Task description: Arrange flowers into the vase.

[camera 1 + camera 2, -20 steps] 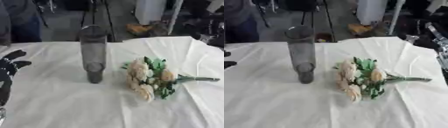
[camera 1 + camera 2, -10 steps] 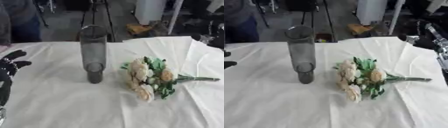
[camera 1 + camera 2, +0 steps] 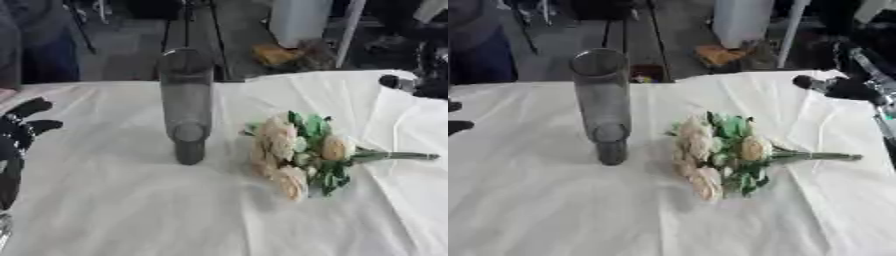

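A tall clear glass vase [image 3: 185, 102] stands upright on the white cloth, left of centre. To its right lies a bouquet [image 3: 297, 150] of cream roses with green leaves, on its side, its stems [image 3: 815, 156] pointing right. My left hand [image 3: 22, 131] is open at the left edge, fingers spread, well apart from the vase. My right hand [image 3: 839, 88] comes in from the right edge at the cloth's far corner, well behind the stems, dark fingers stretched left, holding nothing and not touching the flowers.
The white tablecloth [image 3: 131, 210] covers the whole table and is creased near the right side. Beyond the far edge are stand legs, a white box and a person's dark clothing at the upper left.
My right hand has moved in a little from the right edge toward the bouquet's stems. Vase, bouquet and left hand are where they were.
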Available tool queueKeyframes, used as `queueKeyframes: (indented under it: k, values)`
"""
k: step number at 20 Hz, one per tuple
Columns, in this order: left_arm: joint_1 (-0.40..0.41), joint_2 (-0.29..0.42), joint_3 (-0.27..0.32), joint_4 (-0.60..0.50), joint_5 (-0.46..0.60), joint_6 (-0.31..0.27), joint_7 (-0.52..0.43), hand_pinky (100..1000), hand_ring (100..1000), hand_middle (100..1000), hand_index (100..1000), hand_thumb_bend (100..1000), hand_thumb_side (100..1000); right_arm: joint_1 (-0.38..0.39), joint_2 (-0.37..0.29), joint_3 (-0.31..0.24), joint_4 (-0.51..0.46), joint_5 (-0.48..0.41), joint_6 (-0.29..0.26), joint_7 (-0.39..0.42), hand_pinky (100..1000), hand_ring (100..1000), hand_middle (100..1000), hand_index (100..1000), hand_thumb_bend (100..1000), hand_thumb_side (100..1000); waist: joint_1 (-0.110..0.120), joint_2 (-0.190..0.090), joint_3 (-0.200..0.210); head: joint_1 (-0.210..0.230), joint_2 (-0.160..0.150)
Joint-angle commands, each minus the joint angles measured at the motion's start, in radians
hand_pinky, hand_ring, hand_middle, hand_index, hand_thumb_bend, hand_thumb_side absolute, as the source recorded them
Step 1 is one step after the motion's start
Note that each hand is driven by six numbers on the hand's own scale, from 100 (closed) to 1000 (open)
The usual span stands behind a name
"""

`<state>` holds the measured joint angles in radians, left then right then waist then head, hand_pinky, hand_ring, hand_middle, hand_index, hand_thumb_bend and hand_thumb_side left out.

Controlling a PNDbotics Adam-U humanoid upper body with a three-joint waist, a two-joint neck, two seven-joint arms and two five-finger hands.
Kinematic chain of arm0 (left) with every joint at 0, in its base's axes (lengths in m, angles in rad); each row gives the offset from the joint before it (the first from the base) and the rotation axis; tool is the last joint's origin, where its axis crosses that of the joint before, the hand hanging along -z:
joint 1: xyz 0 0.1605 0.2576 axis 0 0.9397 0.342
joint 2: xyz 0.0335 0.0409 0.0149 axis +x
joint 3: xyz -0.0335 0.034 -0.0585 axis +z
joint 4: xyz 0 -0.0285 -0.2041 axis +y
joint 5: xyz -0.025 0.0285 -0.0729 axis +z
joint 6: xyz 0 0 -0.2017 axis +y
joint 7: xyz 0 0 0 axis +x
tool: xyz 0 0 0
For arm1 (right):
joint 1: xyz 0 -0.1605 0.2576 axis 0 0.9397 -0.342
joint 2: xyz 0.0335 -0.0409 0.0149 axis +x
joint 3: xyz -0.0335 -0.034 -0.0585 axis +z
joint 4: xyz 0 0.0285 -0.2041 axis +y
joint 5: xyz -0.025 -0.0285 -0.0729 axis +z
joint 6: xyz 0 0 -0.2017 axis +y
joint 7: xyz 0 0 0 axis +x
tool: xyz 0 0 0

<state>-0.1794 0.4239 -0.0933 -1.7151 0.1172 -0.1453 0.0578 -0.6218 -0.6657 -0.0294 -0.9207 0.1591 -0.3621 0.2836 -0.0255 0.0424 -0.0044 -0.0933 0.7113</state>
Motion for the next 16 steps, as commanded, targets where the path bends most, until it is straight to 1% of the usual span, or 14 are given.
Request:
queueKeyframes:
  k: [1,2,3,6,11,16]
  values:
    - [-0.006,0.029,0.010,-0.006,0.001,-0.002,-0.003,871,699,798,869,1000,933,-0.016,-0.046,0.004,0.022,0.053,-0.003,0.048,773,710,694,855,805,299,0.000,-0.010,-0.001,-0.004,0.008]
    - [-0.005,0.029,0.009,-0.006,0.001,-0.002,-0.003,871,699,798,869,1000,933,-0.017,-0.044,-0.001,0.029,0.070,-0.005,0.065,775,715,696,856,811,289,0.000,-0.010,-0.002,-0.004,0.009]
    - [-0.004,0.029,0.010,-0.005,0.001,-0.002,-0.003,872,699,798,869,1000,934,-0.017,-0.042,-0.007,0.036,0.086,-0.008,0.082,777,721,699,861,801,304,0.000,-0.010,-0.002,-0.005,0.010]
    - [-0.003,0.028,0.009,-0.004,0.001,-0.002,-0.004,872,699,798,870,1000,934,-0.018,-0.035,-0.022,0.057,0.120,-0.010,0.132,777,725,702,865,783,303,0.000,-0.010,-0.003,-0.007,0.013]
    - [-0.002,0.029,0.010,-0.003,0.001,-0.003,-0.004,872,699,799,870,1000,934,-0.016,-0.030,-0.042,0.081,0.127,0.001,0.212,778,729,710,871,758,295,0.002,-0.009,-0.003,-0.012,0.019]
    - [-0.001,0.028,0.010,-0.003,0.002,-0.002,-0.004,873,699,799,870,1000,935,-0.014,-0.026,-0.044,0.099,0.130,0.011,0.247,778,734,713,873,742,290,0.002,-0.009,-0.003,-0.017,0.023]
